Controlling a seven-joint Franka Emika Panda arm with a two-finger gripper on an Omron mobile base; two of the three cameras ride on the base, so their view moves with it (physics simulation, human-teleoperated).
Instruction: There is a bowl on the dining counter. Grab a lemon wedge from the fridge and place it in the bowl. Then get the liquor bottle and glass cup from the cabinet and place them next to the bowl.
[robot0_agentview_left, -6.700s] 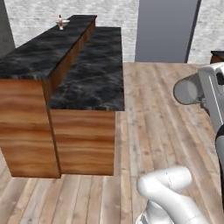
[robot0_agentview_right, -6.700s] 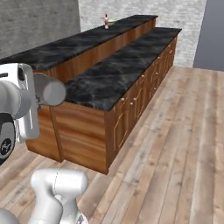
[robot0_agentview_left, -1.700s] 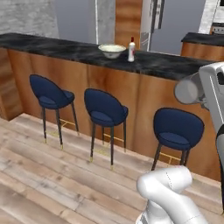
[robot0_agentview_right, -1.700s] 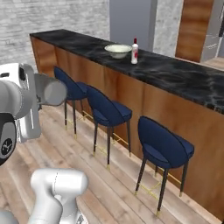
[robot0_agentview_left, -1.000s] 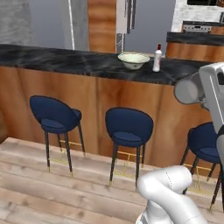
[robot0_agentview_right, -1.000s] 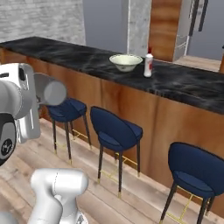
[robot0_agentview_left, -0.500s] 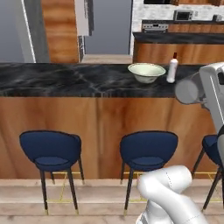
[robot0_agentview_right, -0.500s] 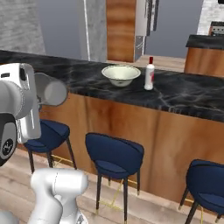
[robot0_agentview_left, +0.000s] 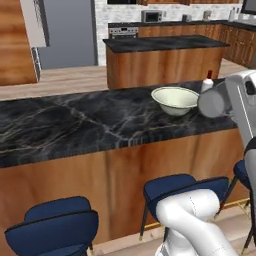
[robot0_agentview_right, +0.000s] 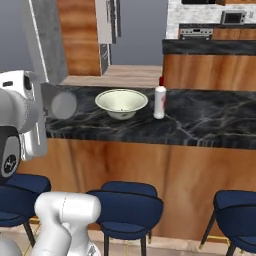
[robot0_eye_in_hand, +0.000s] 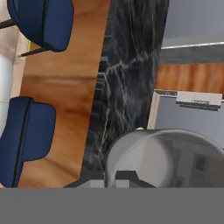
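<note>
While the glass cup (robot0_eye_in_hand: 168, 159) sat pinched in the claw (robot0_eye_in_hand: 118, 177), stock stood thus:
Claw: fingers pressed onto the cup's wall, cup gripped between the fingers.
Tabletop (robot0_agentview_right: 200, 120): black marble, beyond the claw.
Bowl (robot0_agentview_right: 121, 103): on the tabletop, beyond the claw.
Liquor bottle (robot0_agentview_right: 160, 101): upright, just beside the bowl.
Stools (robot0_agentview_right: 127, 205): below the tabletop's edge.
</note>
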